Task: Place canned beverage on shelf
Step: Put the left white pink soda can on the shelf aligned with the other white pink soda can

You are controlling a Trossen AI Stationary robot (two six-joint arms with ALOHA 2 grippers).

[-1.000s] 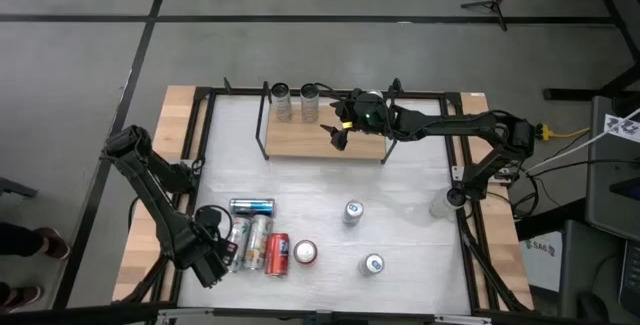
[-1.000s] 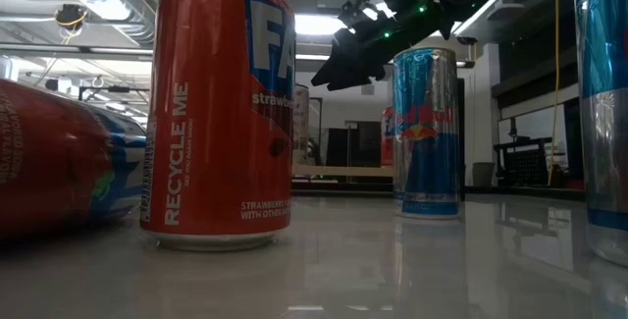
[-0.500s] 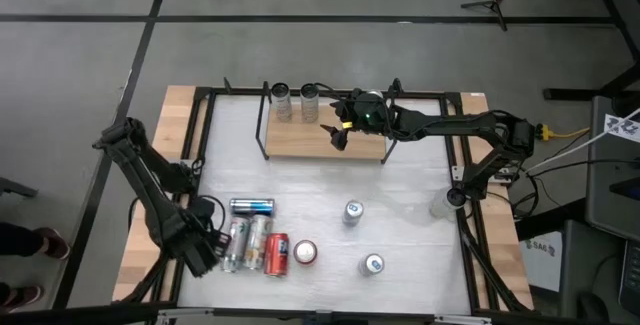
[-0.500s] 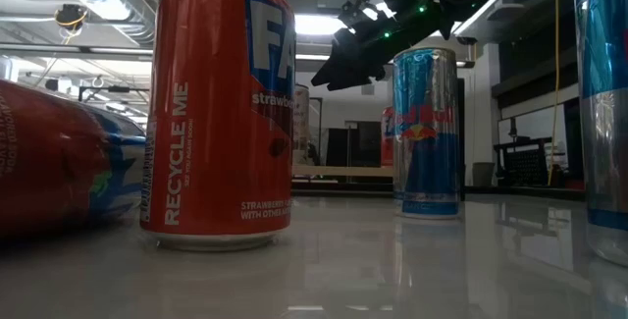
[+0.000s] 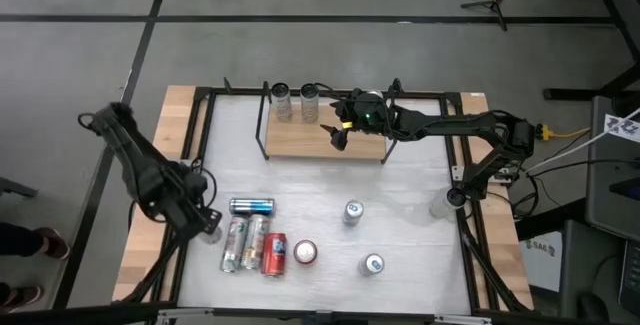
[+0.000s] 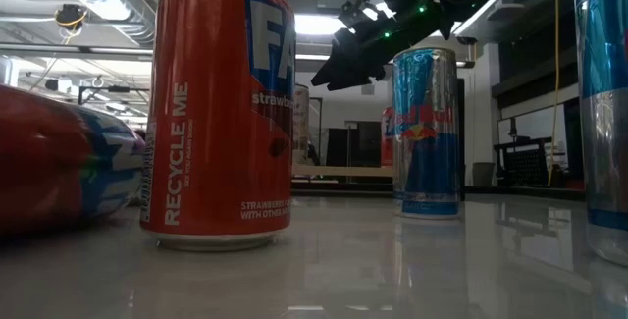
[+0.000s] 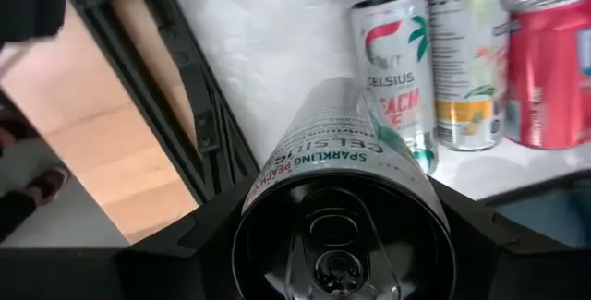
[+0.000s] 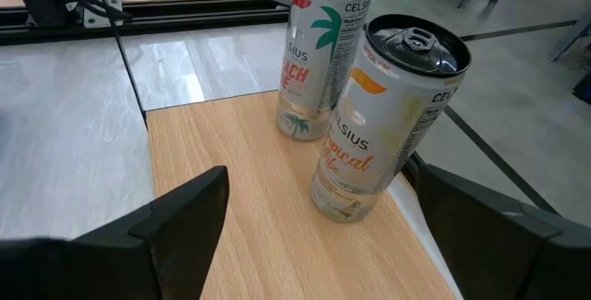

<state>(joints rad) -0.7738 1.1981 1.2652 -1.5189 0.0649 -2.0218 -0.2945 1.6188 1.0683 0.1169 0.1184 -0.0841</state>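
High view: your left gripper (image 5: 203,227) hangs over the near left part of the table (image 5: 420,235), well apart from the shelf (image 5: 300,137), just beside the row of lying cans (image 5: 243,242); your right gripper (image 5: 338,131) hovers over the shelf, near the two cans (image 5: 295,100) standing at its far left end.

Low view: a red can (image 6: 218,108) stands closest to you; a blue can (image 6: 427,132) stands farther back, in front of the shelf (image 6: 343,172); the right gripper (image 6: 343,64) hangs above it.

Left wrist view: your fingers (image 7: 189,240) clamp a white can (image 7: 346,217) end-on, lifted over the other cans.

Right wrist view: your fingers (image 8: 185,212) stand wide with nothing between them, the two cans (image 8: 369,106) upright on the shelf board (image 8: 240,198) just ahead.
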